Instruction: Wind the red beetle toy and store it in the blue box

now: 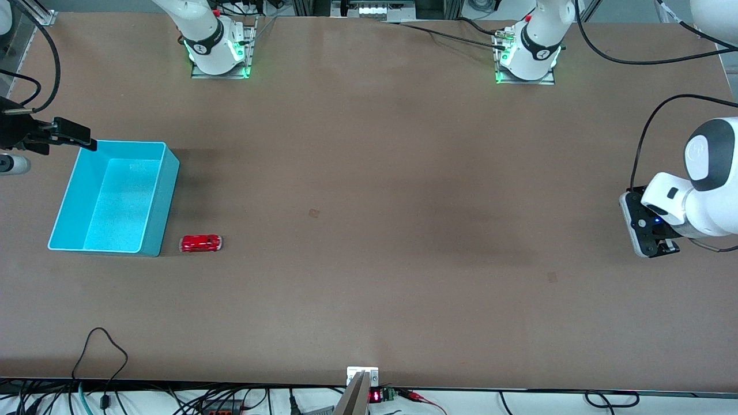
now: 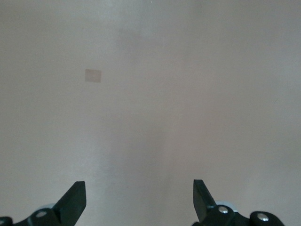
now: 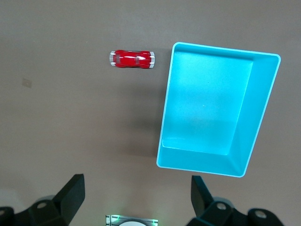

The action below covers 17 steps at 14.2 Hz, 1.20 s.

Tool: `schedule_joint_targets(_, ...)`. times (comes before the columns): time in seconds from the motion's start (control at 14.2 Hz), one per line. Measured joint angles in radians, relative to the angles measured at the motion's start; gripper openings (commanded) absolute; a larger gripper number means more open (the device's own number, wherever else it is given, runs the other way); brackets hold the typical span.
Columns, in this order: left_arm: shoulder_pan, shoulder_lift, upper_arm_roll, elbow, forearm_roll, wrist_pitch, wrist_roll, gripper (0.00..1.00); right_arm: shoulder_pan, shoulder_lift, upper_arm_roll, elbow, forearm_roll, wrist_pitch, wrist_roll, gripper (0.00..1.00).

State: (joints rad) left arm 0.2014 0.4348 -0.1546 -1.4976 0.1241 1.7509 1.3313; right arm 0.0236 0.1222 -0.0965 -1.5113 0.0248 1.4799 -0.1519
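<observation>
The red beetle toy (image 1: 200, 243) lies on the table beside the blue box (image 1: 163, 202), by the box's corner nearest the front camera, on the side toward the left arm's end. The box is open-topped and holds nothing. The right wrist view shows the toy (image 3: 132, 60) and the box (image 3: 261, 108) from above. My right gripper (image 1: 86, 143) hangs open and empty, high over the box's edge nearest the arm bases; its own view shows it too (image 3: 136, 178). My left gripper (image 1: 663, 246) moves open and empty over bare table at the left arm's end (image 2: 139, 183).
Small tape marks sit on the brown table (image 1: 314, 213), (image 1: 552, 277), (image 2: 93, 75). The right arm's base (image 3: 131, 220) shows under the right gripper. Cables hang along the table edge nearest the front camera (image 1: 104, 346).
</observation>
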Motion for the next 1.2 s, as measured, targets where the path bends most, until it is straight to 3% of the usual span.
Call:
schedule_joint_targets(0.49,-0.003,-0.072,-0.027,0.024,0.0,-0.051,-0.231,1.0,0.0,0.0,0.0,0.0,0.0,-0.001,0.0,1.0)
schedule_joint_targets(0.92,-0.003,-0.084,-0.028,0.138,0.0,-0.246,-0.515,1.0,-0.008,0.027,-0.003,-0.001,0.0,-0.006,-0.001,1.0)
schedule_joint_targets(1.2,-0.003,-0.092,-0.04,0.188,0.0,-0.332,-0.705,1.0,-0.003,0.097,0.002,-0.006,0.0,-0.003,-0.003,1.0)
